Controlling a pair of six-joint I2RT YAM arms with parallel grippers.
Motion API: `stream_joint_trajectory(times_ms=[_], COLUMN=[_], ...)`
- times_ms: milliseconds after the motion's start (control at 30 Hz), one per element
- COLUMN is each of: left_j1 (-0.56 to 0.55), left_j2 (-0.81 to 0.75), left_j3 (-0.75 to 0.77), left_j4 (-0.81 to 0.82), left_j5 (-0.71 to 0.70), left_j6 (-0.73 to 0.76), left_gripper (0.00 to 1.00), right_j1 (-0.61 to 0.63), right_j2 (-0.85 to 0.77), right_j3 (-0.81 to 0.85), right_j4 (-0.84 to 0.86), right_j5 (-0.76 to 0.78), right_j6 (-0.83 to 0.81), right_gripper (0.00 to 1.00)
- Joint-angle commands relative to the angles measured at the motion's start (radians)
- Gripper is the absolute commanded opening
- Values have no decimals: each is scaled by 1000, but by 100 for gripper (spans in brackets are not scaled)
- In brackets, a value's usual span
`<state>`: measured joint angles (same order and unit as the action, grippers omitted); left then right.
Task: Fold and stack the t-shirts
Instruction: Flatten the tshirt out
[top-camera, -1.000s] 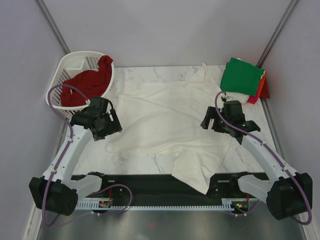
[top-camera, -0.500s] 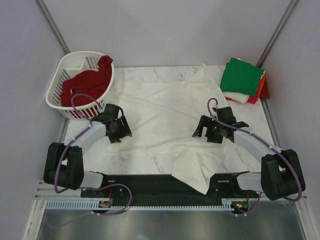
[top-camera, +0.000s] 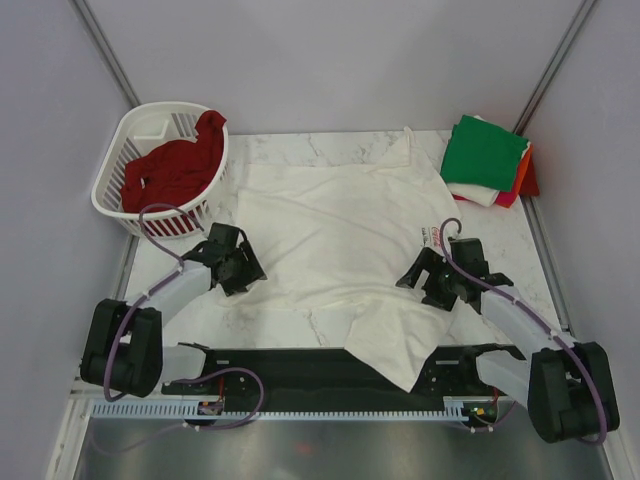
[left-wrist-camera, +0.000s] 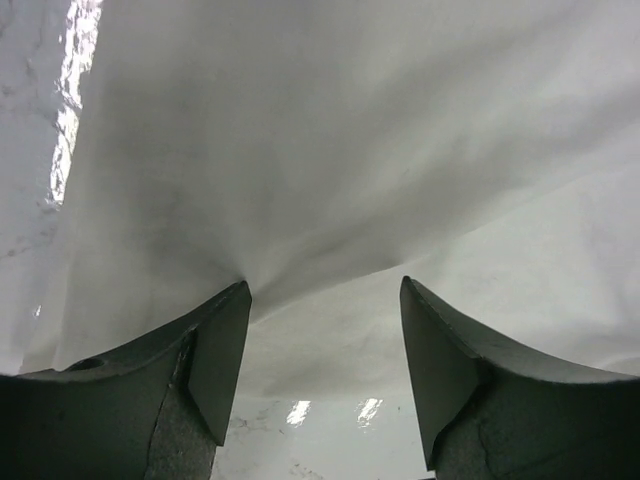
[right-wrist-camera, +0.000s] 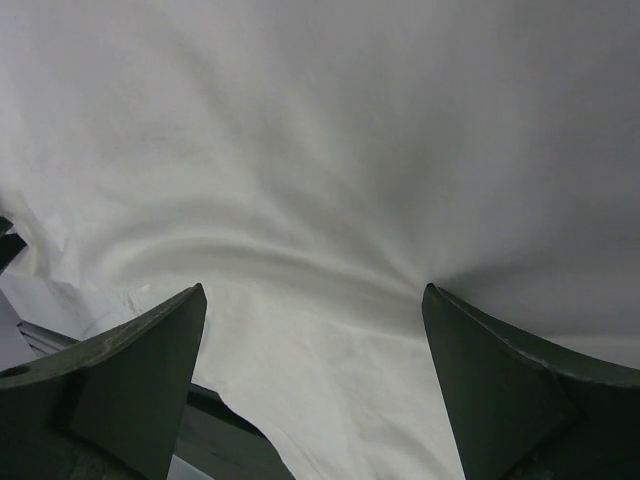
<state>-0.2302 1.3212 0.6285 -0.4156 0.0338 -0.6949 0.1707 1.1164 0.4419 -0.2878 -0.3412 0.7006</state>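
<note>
– How are the jaws found?

– The left gripper (left-wrist-camera: 325, 290) is seen spread, its fingers lowered at the near left hem of the white t-shirt (top-camera: 340, 220); a small pucker of cloth is touched by one fingertip, but nothing is pinched. The right gripper (right-wrist-camera: 314, 295) is held wide apart over the near right part of the same shirt, with no cloth taken up.

– And where is the shirt laid?

– It is spread across the middle of the table (top-camera: 510, 235), flat at the far side and rumpled at the near side, where a flap is draped over the near edge. A small red print is shown near its right side.

– How may it be expected to handle?

– It is judged light, limp and easily wrinkled; it will likely sag wherever it is not supported. The near hem should be taken at two well-spaced corners, so that it can be lifted evenly.

– What else is there?

– A dark red t-shirt (top-camera: 175, 170) is heaped in the basket (top-camera: 115, 195) at the far left; a folded pile topped by a green t-shirt (top-camera: 485, 150) is kept at the far right.
</note>
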Motion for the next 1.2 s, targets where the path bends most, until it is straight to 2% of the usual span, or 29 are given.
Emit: stream_joint_trajectory(times_ms=[0,67,233,333,367,433,467,533,567,667,700,767,800,867,900,967,1000,1100,1167], left_j1=[-23,-23,-89,-133,-139,-146,-146,-146,-146,-146,-146,-144,-144,-144,-144,-144,-144,-146,-146], left_j2=[-39,-108,-209,-287,-312,-375,-385,-399,-402,-416,-425,-467,-480,-502,-508,-525,-528,-566,-597], left_j3=[-110,-141,-181,-124,-62,21,115,207,279,365,372,358,349,344,343,333,327,286,248], left_j4=[-34,-40,-77,-159,-192,-288,-320,-389,-438,-498,-500,-490,-485,-491,-489,-463,-438,-401,-361], left_j5=[32,47,83,103,100,91,65,26,-13,-89,-98,-113,-115,-162,-161,-105,-98,-110,-135], left_j6=[-67,-77,-141,-146,-138,-79,-52,27,55,149,182,213,253,244,242,273,287,279,272], left_gripper=[70,70,69,70,71,77,81,85,87,88,88,90,90,92,93,93,93,93,92], right_j1=[-25,-34,-42,-43,-43,-43,-42,-39,-36,-17,-16,-17,-17,-20,-26,-46,-56,-100,-112], right_j2=[-108,-162,-351,-409,-414,-392,-373,-276,-236,-48,79,222,367,517,654,793,921,1135,1210], right_j3=[-22,-6,30,98,127,236,274,383,417,533,623,736,864,1007,1140,1288,1424,1649,1721], right_j4=[-216,-333,-467,-498,-493,-475,-441,-390,-323,-152,-130,-107,-99,-105,-105,-128,-140,-178,-174], right_j5=[96,166,208,202,200,215,220,222,214,220,222,249,248,266,272,278,281,251,249], right_j6=[49,63,94,79,70,45,39,33,33,34,28,8,-6,-33,-53,-70,-76,-56,-49], right_gripper=[98,98,98,98,98,98,98,98,98,98,98,98,97,94,93,88,86,82,82])
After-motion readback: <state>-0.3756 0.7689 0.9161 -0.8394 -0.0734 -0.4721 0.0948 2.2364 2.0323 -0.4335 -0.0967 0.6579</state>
